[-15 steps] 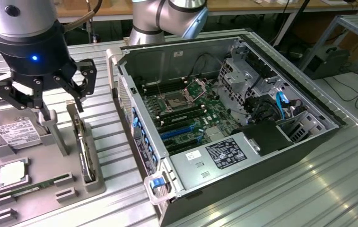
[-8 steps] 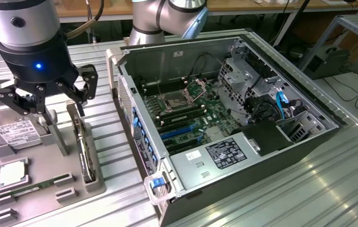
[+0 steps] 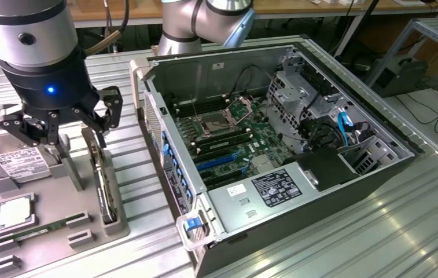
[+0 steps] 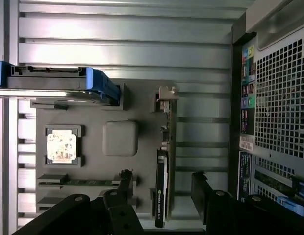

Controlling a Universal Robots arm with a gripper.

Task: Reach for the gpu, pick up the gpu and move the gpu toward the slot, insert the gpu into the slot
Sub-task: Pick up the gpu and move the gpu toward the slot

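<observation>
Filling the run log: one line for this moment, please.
phase: reach | gripper: open, over gpu | gpu: on edge in tray | slot: empty

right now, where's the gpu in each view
exterior view: gpu stands on edge in the gray tray, at the exterior view's left, under the open pincer
wrist view: gpu edge-on, between the pincer's fingers
shared landmark: square cpu chip in the same tray
</observation>
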